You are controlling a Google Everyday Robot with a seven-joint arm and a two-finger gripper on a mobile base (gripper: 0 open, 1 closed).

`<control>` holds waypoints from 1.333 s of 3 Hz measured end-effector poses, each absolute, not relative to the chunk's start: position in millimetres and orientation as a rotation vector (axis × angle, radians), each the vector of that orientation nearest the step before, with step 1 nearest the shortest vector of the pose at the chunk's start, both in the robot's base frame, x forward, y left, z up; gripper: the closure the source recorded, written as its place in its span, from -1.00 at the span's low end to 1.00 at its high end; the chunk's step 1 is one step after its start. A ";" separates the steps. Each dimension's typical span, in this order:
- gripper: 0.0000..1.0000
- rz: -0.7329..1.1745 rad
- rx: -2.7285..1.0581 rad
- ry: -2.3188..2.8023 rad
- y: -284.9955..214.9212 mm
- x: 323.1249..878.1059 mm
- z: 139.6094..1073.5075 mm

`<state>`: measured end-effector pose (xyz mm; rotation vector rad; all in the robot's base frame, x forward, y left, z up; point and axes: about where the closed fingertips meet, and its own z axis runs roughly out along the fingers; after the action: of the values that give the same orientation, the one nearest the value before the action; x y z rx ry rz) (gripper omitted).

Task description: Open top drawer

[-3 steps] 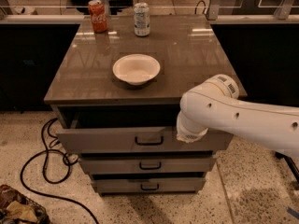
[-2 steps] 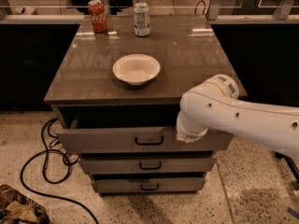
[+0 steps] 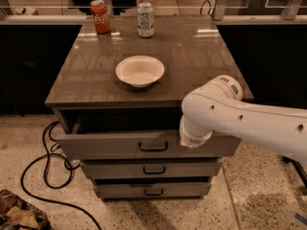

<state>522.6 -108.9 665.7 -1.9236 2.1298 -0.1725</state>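
The top drawer (image 3: 115, 145) stands partway out of the cabinet, with a dark gap showing under the tabletop (image 3: 192, 56). I'd call this the pulling step, well along. The gripper (image 3: 194, 137) sits low at the drawer front's upper edge, beside the black handle (image 3: 153, 146) rather than on it, tucked behind the white arm (image 3: 249, 121). I can't tell from here whether it is open or gripping anything. The next move likely calls for a straight, level pull outward, away from the two lower drawers (image 3: 151, 178).

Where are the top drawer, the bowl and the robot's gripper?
top drawer (image 3: 110, 145), camera view, front panel.
bowl (image 3: 140, 71), camera view, inside.
gripper, camera view: hidden behind the arm (image 3: 240, 116) at the drawer's right end.
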 end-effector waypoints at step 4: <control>1.00 -0.123 -2.016 2.220 -85.3 468.0 668.2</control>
<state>468.0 -85.3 668.2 -2.0164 2.2196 -0.1232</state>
